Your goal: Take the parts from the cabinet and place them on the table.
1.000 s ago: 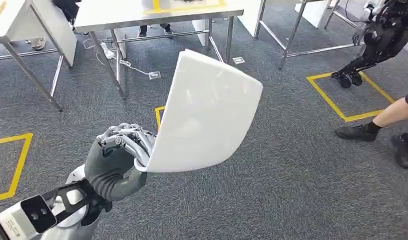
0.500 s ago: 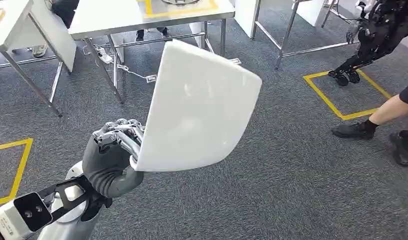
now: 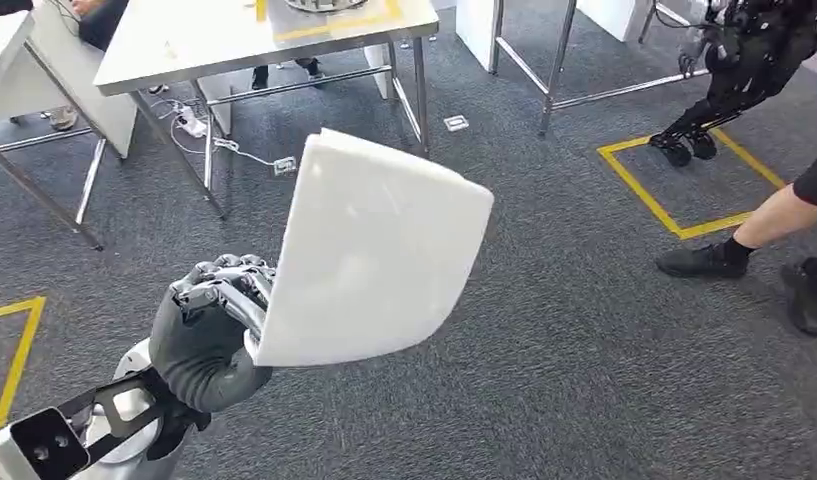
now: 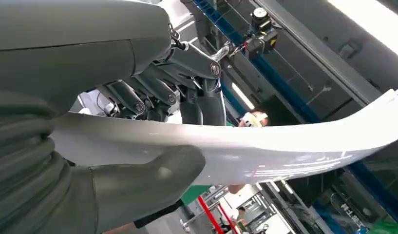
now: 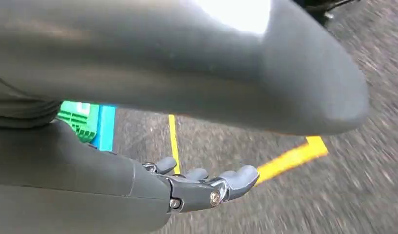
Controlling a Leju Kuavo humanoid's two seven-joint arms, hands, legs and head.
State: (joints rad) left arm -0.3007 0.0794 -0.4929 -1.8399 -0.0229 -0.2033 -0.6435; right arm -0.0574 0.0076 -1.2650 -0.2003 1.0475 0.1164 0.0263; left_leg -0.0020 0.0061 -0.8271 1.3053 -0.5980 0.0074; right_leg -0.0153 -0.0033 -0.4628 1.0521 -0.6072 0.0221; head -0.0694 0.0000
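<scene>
While my left hand (image 3: 212,330) grips the white panel (image 3: 369,255) by its lower edge, fingers curled over one face and thumb (image 4: 138,183) pressed under the other, the whole scene in my head view has slid since a second ago. That is my own walking and turning, not the panel moving in my grasp: it sits in my hand at the same tilt as before, fanning up toward one o'clock from my knuckles. My grip has held through the steps, which is what matters for carrying it.

My right hand (image 5: 206,187) hangs over the grey carpet (image 3: 544,380), holding nothing, its fingers stretched out and a little apart, a yellow floor line (image 5: 289,158) passing beneath them.

Farther out, at eleven o'clock, the steel table (image 3: 234,40) has drifted closer and more to the left in my view than it was a second ago, so I judge I am closing on it but not yet near enough to set the panel down. At three o'clock a person's leg (image 3: 759,235) stands on the carpet, and beyond it, at two o'clock, a dark robot (image 3: 744,70) stands by a yellow square. I'd keep the panel's far corner away from the table legs as I approach.
</scene>
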